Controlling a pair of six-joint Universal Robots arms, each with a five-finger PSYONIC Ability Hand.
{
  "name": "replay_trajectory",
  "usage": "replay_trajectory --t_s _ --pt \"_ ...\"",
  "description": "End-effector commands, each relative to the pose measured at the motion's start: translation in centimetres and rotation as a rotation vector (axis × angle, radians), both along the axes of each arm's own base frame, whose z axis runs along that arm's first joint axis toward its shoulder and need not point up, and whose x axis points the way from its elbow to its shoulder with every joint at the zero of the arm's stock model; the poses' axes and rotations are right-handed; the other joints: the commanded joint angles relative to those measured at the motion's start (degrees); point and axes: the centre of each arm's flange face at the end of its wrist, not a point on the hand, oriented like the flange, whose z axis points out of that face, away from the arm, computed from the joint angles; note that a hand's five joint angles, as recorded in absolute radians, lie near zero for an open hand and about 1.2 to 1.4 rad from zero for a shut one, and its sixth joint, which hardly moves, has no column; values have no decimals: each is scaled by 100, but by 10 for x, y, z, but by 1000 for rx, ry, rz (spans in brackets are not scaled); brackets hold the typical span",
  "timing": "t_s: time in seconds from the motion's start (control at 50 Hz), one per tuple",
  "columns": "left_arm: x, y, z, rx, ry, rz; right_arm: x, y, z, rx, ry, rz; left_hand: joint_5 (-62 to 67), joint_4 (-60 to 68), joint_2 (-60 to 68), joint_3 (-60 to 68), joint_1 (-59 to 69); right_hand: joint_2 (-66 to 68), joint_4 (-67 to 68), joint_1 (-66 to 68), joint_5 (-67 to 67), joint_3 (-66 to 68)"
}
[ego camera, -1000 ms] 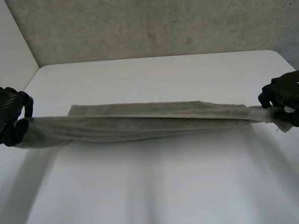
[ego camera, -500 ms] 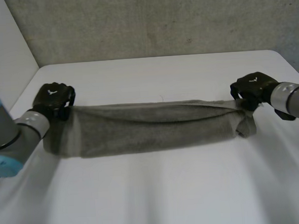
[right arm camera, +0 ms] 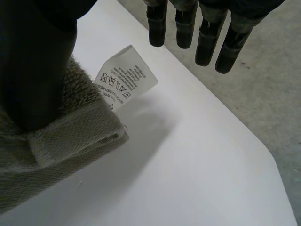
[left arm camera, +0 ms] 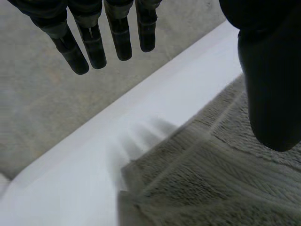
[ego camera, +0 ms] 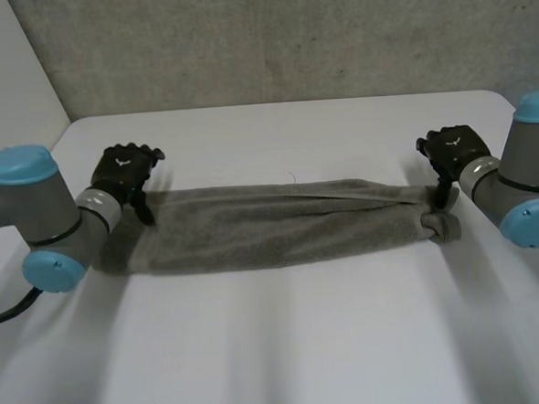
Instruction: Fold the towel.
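A grey-green towel (ego camera: 271, 225), folded into a long strip, lies flat across the white table (ego camera: 288, 347). My left hand (ego camera: 126, 170) hovers open over the strip's left end. In the left wrist view its straight fingers (left arm camera: 94, 42) and thumb stand apart above the towel's corner (left arm camera: 211, 179), holding nothing. My right hand (ego camera: 451, 147) is open over the right end, which is bunched. In the right wrist view its fingers (right arm camera: 207, 37) are spread clear of the towel (right arm camera: 47, 155), the thumb close over the cloth. A white care label (right arm camera: 124, 77) sticks out from that end.
The table's far edge (ego camera: 282, 104) meets a rough grey concrete wall (ego camera: 287, 36). A white panel (ego camera: 5, 72) stands at the back left. Bare tabletop lies in front of the towel and behind it.
Both hands carried the stretched towel away from the front edge, laid it on the table, and let go of its ends. Their fingers have opened.
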Motion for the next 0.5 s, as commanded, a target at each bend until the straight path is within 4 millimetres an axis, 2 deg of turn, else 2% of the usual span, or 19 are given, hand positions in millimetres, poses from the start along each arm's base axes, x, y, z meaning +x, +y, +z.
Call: replay_trajectory --t_s 0.02,0.1,0.2,0.34,0.38,0.42,0.5 --pt "12 13 27 -24 3 65 -6 24 38 -32 -44 -14 -1338 -541 -517 -470 -560 -398 -415 -328 -309 -353" --pt "17 31 38 -23 4 69 -11 40 58 -77 -48 -12 -1338 -541 -517 -471 -560 -398 -415 -328 -309 -353" --pt "21 46 39 -22 4 72 -11 50 58 -62 -44 -6 -1338 -541 -517 -471 -560 -398 -415 -328 -309 -353" --pt "22 53 32 -40 6 72 -7 50 55 -59 -46 14 -1288 -491 -467 -420 -510 -398 -415 -328 -309 -353" --pt "22 54 31 -45 6 71 -7 49 51 -55 -44 21 -1271 -474 -450 -403 -493 -398 -415 -328 -309 -353" --pt "22 53 26 -41 5 71 -4 44 32 -22 -20 35 -1271 -474 -450 -403 -493 -398 -415 -328 -309 -353" --pt "22 54 24 -35 4 70 -2 42 16 9 3 40 -1271 -474 -450 -403 -493 -398 -415 -328 -309 -353"
